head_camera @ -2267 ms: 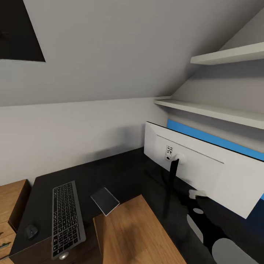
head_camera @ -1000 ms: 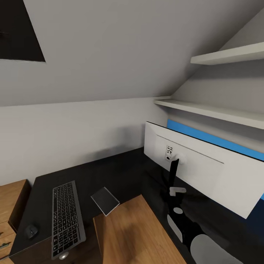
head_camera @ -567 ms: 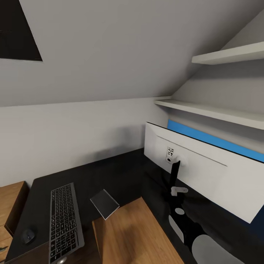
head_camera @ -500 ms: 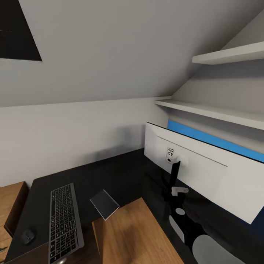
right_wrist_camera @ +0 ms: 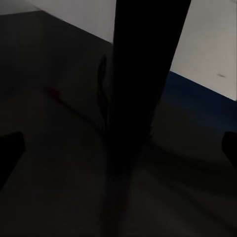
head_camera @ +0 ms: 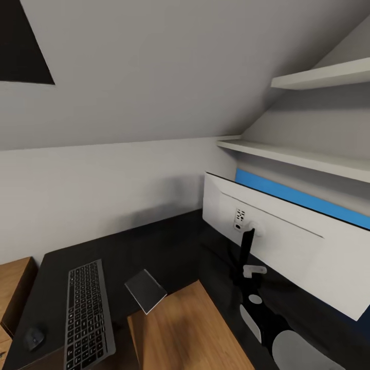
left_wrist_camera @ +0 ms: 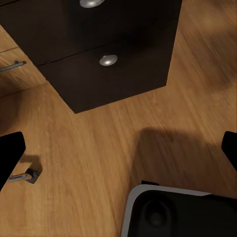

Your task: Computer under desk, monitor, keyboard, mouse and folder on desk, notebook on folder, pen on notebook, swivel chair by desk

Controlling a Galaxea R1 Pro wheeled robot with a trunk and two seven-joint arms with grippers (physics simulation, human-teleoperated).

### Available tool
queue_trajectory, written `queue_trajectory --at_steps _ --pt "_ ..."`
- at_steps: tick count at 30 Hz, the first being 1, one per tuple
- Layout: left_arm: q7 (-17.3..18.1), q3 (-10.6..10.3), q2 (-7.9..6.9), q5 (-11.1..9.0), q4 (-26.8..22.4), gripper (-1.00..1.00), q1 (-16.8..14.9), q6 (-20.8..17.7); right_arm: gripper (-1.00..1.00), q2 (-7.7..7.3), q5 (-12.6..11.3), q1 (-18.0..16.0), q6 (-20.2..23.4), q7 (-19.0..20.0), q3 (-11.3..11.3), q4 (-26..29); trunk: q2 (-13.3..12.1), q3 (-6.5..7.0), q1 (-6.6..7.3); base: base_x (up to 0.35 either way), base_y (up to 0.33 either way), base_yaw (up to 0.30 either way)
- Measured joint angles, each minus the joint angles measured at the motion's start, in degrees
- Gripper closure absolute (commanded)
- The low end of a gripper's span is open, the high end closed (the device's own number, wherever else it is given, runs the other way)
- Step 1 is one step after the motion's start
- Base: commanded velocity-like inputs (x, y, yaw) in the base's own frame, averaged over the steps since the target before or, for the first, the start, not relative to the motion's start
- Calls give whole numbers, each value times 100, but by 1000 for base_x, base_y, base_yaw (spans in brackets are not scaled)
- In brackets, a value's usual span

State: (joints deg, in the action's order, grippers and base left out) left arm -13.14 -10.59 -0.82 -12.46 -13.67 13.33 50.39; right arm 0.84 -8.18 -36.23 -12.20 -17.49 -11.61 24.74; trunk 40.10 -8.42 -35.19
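Observation:
The monitor (head_camera: 293, 246) stands on the glossy black desk (head_camera: 169, 246) with its pale back toward me, on a slim black stand arm (head_camera: 247, 250). My right gripper (right_wrist_camera: 118, 148) is open right at that stand arm (right_wrist_camera: 138, 98), a dark fingertip (right_wrist_camera: 10, 150) at each side of the view. My right arm (head_camera: 257, 318) reaches up to the stand's foot. The keyboard (head_camera: 85, 313) lies at the desk's near left, the mouse (head_camera: 33, 339) just left of it. A flat dark notebook (head_camera: 145, 290) lies between keyboard and monitor. My left gripper (left_wrist_camera: 118, 148) hangs open over the floor.
A blue band (head_camera: 303, 198) runs along the wall behind the monitor, under two white shelves (head_camera: 298, 156). A light-wood surface (head_camera: 190, 329) sits below the desk edge. The left wrist view has the black drawer unit (left_wrist_camera: 106, 60) with silver knobs, wood floor and my base (left_wrist_camera: 177, 212).
My right arm has moved left from under the monitor's panel to its stand arm. The head camera has shifted a little, sliding the desk things down and left in the picture.

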Motion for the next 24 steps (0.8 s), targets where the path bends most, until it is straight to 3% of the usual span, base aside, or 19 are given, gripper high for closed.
queue_trajectory --at_steps 18,24 --pt "-1 1 3 -3 0 -100 0 14 -100 -7 -9 0 0 0 5 1 0 0 -1 114 0 0" --pt "-12 1 -1 -3 0 -100 0 25 -100 -74 -18 0 -1 -9 13 2 0 0 -2 26 0 0"
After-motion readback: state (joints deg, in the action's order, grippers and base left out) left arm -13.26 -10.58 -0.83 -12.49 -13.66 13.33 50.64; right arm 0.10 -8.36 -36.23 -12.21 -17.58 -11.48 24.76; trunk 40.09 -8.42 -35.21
